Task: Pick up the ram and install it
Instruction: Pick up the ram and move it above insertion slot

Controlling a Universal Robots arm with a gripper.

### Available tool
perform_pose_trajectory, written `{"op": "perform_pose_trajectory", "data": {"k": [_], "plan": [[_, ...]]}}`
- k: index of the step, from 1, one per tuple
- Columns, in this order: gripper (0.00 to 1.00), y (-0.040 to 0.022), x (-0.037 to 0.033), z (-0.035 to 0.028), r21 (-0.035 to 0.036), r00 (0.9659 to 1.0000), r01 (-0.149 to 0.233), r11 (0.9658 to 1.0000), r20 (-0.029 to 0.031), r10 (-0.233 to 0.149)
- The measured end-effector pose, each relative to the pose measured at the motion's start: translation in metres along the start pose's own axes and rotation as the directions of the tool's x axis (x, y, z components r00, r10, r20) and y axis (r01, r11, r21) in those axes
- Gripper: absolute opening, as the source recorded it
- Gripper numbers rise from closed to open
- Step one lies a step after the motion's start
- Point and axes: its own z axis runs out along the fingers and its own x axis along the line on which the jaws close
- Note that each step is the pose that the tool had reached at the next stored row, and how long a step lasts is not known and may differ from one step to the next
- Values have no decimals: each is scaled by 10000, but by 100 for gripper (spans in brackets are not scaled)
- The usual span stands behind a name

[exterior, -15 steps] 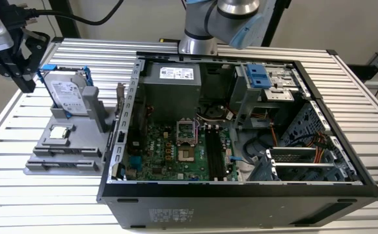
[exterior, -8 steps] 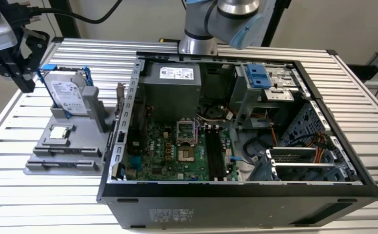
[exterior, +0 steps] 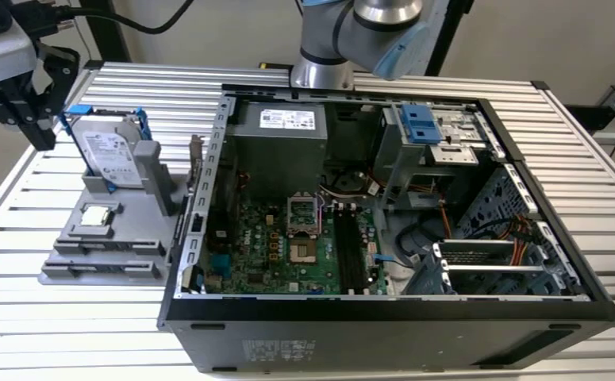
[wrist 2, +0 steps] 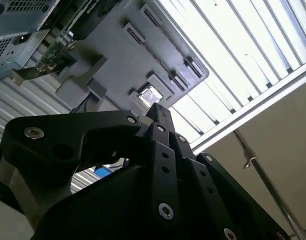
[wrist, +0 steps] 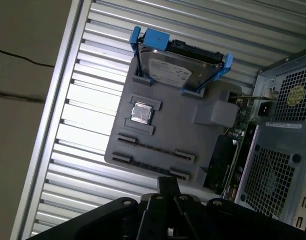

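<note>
Black gripper (wrist 2: 159,112) looming in the foreground, jaws closed together, grey parts holder (wrist 2: 118,55) beyond, silver processor chip (wrist 2: 150,94) seated in it, slatted metal table (wrist 2: 233,60) beneath.

Upright hard drive (exterior: 109,155) beside open case (exterior: 392,314)

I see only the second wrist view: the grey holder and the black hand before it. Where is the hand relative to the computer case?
Observer: In the exterior view the hand hangs at that view's left, past the grey holder, apart from the computer case.
Operator: Is the case open or closed?
Observer: Open. Its side is off, and the motherboard lies exposed inside.
</note>
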Motion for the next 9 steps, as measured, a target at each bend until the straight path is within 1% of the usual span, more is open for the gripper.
{"op": "perform_pose_trajectory", "data": {"k": [5,9], "plan": [[0,0,0,-8,-9,9988,488,9988,-25,-488],[0,1,0,-14,-15,9959,902,9959,-46,-902]]}}
